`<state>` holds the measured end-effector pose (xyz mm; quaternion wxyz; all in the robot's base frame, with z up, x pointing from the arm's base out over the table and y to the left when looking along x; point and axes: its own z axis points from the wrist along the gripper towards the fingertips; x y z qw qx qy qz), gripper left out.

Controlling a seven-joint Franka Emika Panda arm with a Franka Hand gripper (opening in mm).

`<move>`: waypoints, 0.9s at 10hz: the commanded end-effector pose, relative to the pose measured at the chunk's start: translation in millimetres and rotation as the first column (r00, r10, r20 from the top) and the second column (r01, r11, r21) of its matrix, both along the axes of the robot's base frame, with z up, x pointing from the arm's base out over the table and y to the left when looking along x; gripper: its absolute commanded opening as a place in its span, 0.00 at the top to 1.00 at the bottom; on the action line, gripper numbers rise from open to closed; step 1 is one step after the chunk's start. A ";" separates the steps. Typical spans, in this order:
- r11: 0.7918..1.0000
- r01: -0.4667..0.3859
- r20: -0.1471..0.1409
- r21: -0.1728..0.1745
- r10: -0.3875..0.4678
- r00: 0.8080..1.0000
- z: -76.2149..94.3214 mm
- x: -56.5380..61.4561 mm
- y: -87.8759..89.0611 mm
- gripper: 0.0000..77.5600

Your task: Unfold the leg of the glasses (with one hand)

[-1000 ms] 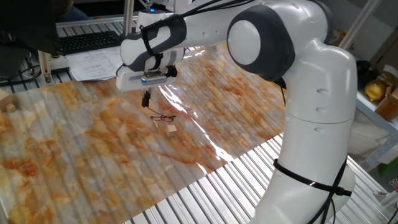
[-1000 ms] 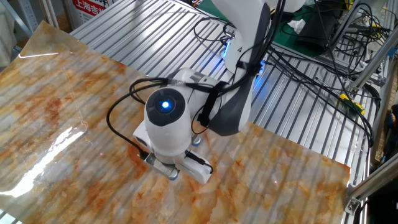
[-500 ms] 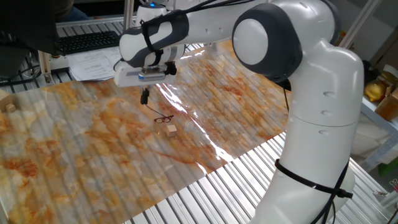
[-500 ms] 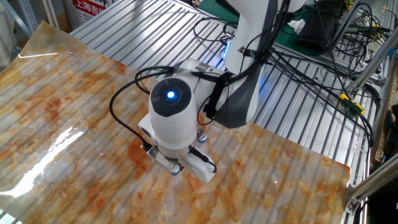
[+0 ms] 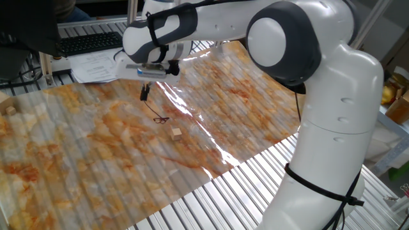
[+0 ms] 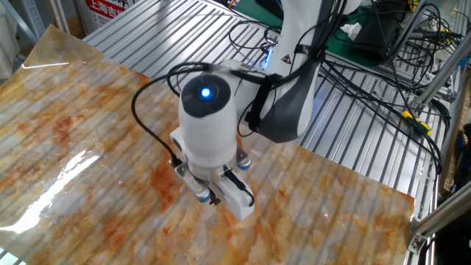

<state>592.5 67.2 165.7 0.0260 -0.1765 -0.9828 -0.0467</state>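
Observation:
In one fixed view the glasses [image 5: 161, 119], small with thin dark wire, lie on the marbled orange sheet [image 5: 77, 153] just left of a small tan wooden cube [image 5: 176, 133]. The leg [image 5: 151, 108], a thin dark wire, runs up and to the left from the frame to my gripper [image 5: 145, 94]. The dark fingers are close together, apparently shut on the leg's tip, a little above the sheet. In the other fixed view the white hand [image 6: 210, 147] covers the glasses, and only the fingertips [image 6: 214, 197] show below it.
A keyboard [image 5: 89, 42] and papers [image 5: 96, 64] lie behind the sheet. A wooden block [image 5: 9, 110] sits at the far left. Bare metal slats [image 5: 236, 191] border the sheet's near edge. Cables [image 6: 368, 81] run over the slats behind the arm.
My gripper has risen and moved left, away from the frame. The glasses slid slightly left and the leg now stretches out toward the gripper. The cube has not moved.

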 end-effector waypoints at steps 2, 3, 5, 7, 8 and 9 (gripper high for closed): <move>0.865 0.413 0.217 0.285 -0.478 0.851 37.8 30.4 -3.4 0.99; 0.850 0.424 0.228 0.312 -0.500 0.836 43.6 31.4 -6.1 0.99; 0.811 0.444 0.212 0.381 -0.545 0.811 55.1 33.5 -12.0 0.99; 0.785 0.445 0.205 0.430 -0.565 0.799 60.0 33.7 -14.5 0.99; 0.783 0.445 0.207 0.434 -0.567 0.797 60.2 33.5 -14.4 0.99; 0.784 0.443 0.209 0.435 -0.566 0.797 60.3 33.4 -14.2 0.99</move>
